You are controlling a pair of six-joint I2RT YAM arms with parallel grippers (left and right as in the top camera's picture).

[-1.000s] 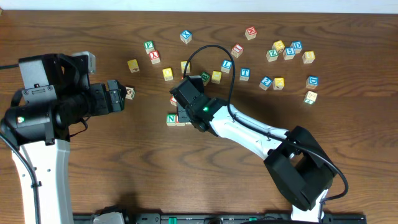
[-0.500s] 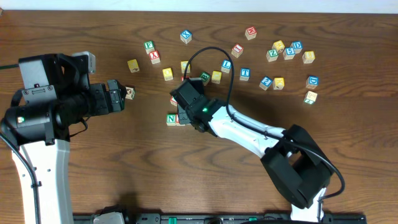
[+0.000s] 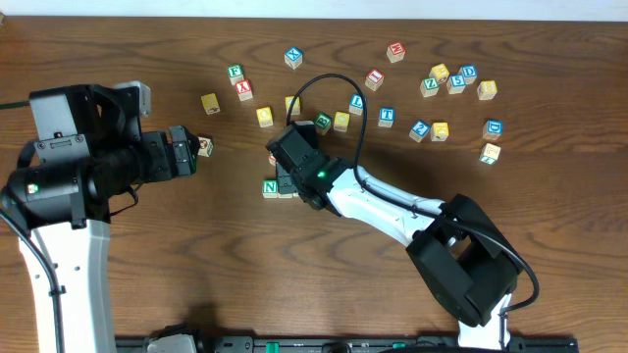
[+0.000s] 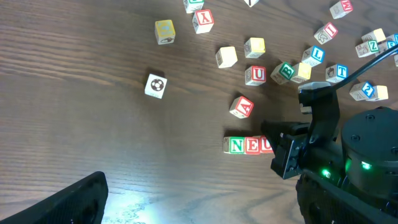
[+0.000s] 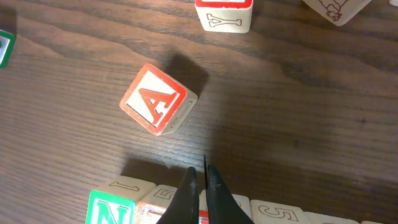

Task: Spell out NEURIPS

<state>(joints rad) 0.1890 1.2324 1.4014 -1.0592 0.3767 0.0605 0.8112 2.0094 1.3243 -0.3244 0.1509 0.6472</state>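
A row of at least six wooden cubes begins N (image 4: 236, 145), E (image 4: 252, 146), U (image 4: 266, 146), and the U is partly covered by the right arm. My right gripper (image 5: 204, 177) is shut with nothing in it. Its tips hang just above the row, over the red U. From overhead the right wrist (image 3: 294, 162) hides most of the row except N (image 3: 270, 187). My left gripper (image 3: 193, 153) hovers open and empty at the left; one of its fingers (image 4: 74, 202) shows. The remaining letter cubes lie scattered.
A red A cube (image 5: 155, 99) lies tilted just behind the row. A second red U cube (image 4: 255, 75), blue L (image 4: 315, 55) and T (image 4: 339, 72) cubes and yellow cubes (image 4: 165, 31) lie further back. A picture cube (image 3: 205, 146) sits by the left gripper.
The right arm has shifted very slightly left over the row. The left arm and the cubes have not moved.
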